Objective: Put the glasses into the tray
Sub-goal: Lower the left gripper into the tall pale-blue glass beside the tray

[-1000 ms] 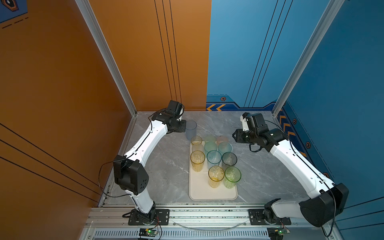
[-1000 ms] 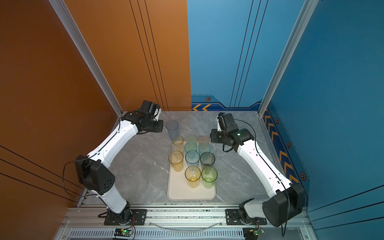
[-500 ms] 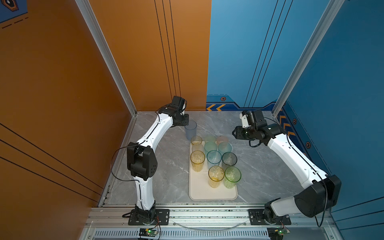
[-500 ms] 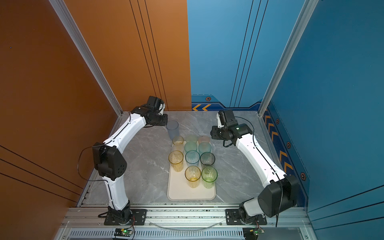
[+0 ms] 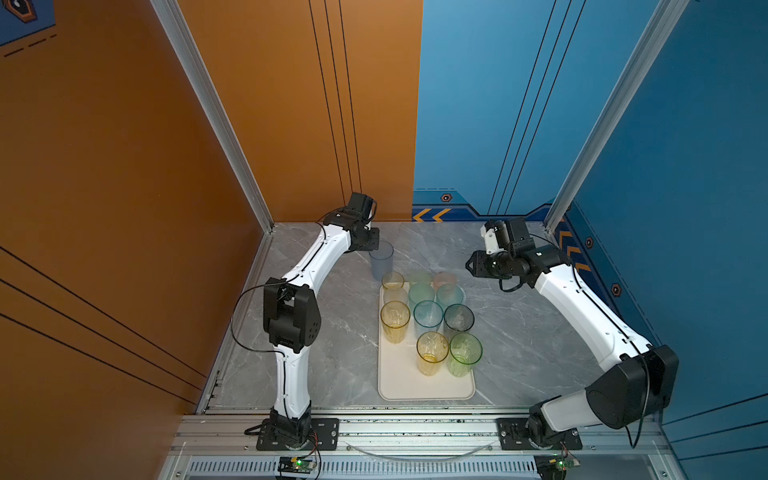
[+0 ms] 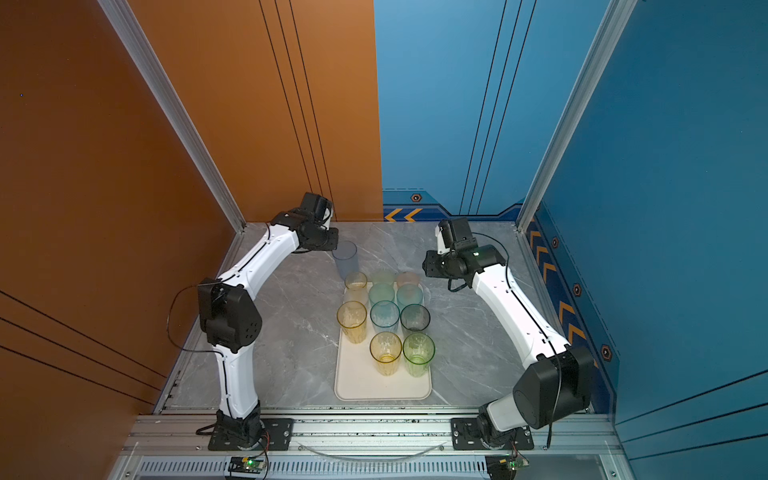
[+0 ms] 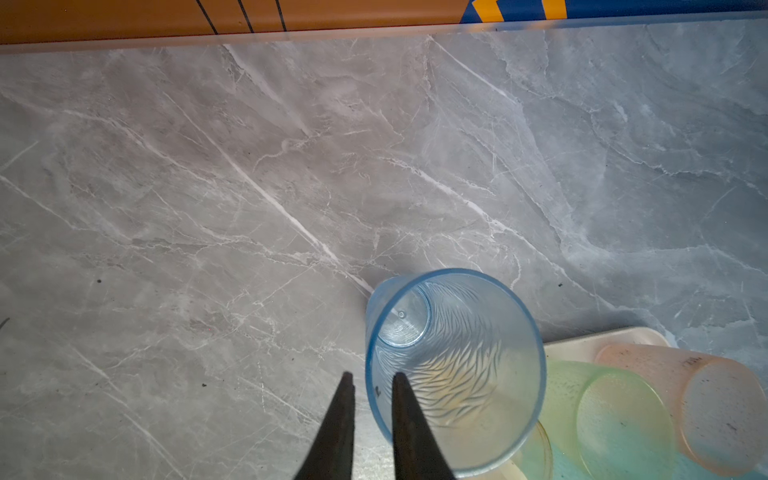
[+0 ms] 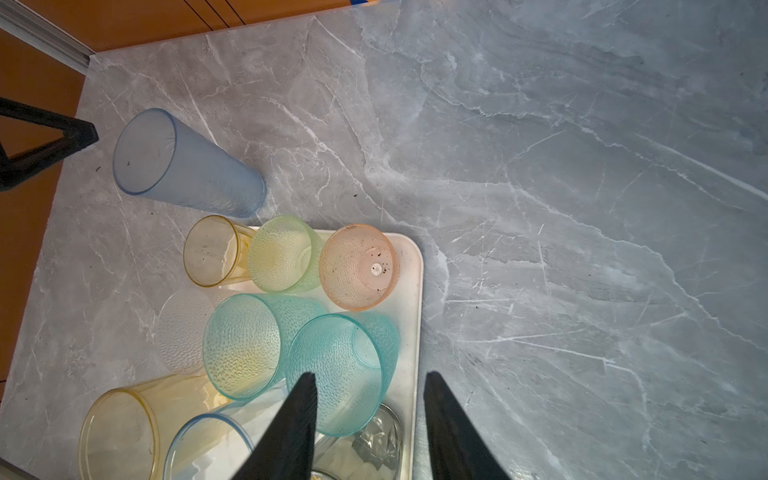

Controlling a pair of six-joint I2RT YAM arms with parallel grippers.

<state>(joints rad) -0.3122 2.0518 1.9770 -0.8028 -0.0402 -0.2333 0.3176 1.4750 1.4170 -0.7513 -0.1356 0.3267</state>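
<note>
Left wrist view: found blue glass (image 7: 453,365) upright on table (image 7: 249,166), mouth up, long axis vertical, just off tray's (image 5: 415,390) far left corner, not yet in. Logged left gripper (image 7: 371,376) over its near rim, jaws parted narrowly, holding nothing, with wall lined up between fingers (image 7: 336,428). Logged right gripper (image 8: 370,376) open, empty, near tray's far right corner, farther off. Judged left arm nearer: lower straight, pinch wall, carry toward tray's bare near end.
</note>
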